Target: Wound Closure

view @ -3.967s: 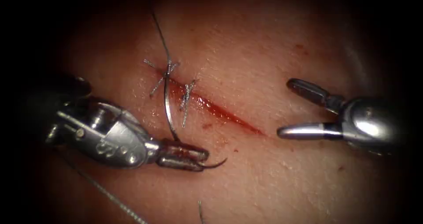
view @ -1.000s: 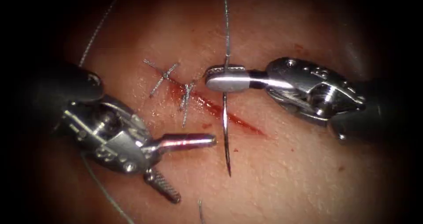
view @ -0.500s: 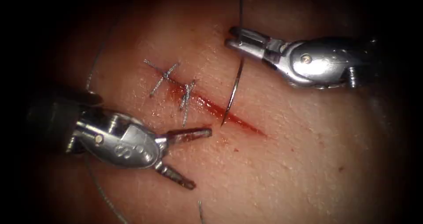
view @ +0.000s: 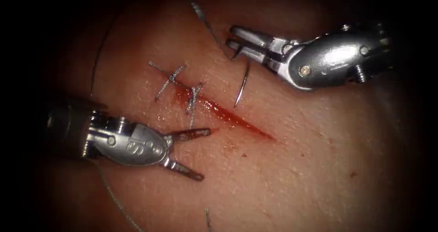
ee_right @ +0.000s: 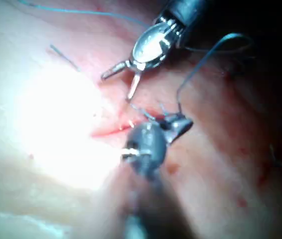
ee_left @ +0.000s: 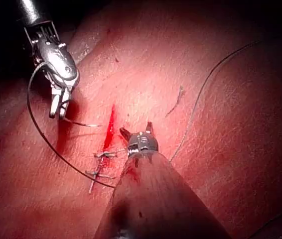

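Since four seconds ago the needle [view: 242, 87] has changed hands: the left tool had it then, and now the right tool [view: 233, 39] grips it near its blunt end, up on the right of the cut [view: 228, 115]. Half a second ago the point lay at the cut; now it hangs just short of it, free of the tissue [view: 296, 177], the curve slanting down toward the open stretch of the wound. Thread [view: 203, 17] runs up and away from the right tool's closed jaws (it loops wide round the tissue in the left wrist view). Down on the left, the left tool [view: 200, 154] holds nothing, its jaws spread apart, the upper one lying just below the two finished stitches [view: 180, 88]. Red fluid [view: 214, 108] sits along the cut beside them.
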`<action>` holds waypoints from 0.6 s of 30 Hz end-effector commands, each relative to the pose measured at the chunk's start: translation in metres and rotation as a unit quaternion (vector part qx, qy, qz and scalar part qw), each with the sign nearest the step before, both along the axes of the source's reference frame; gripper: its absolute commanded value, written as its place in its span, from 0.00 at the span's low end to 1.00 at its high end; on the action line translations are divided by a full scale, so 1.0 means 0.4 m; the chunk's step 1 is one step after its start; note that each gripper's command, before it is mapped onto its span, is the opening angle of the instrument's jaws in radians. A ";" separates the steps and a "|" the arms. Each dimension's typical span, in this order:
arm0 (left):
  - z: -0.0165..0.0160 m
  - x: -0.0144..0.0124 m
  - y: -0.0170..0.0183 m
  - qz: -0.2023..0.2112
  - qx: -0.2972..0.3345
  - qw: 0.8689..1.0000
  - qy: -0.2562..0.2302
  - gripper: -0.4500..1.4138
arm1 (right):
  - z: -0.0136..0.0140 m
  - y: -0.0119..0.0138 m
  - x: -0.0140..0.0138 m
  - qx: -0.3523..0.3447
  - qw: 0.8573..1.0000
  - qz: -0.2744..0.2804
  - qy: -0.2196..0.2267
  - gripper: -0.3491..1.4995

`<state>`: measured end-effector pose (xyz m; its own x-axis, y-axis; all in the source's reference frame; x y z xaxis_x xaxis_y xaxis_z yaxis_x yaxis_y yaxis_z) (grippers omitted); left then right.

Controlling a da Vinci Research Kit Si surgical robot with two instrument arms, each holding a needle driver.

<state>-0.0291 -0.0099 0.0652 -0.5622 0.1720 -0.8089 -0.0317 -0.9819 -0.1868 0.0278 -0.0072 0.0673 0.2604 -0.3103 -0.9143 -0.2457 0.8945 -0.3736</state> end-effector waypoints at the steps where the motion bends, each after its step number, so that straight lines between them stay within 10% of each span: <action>1: 0.0015 -0.0015 -0.0011 0.000 0.004 1.000 -0.001 0.45 | 0.0010 -0.0011 0.0022 -0.006 1.000 -0.002 -0.001 0.00; 18: 0.0024 -0.0012 0.0001 -0.015 0.029 0.999 0.001 0.44 | 0.0037 -0.0016 0.0043 -0.056 0.998 0.006 -0.019 0.00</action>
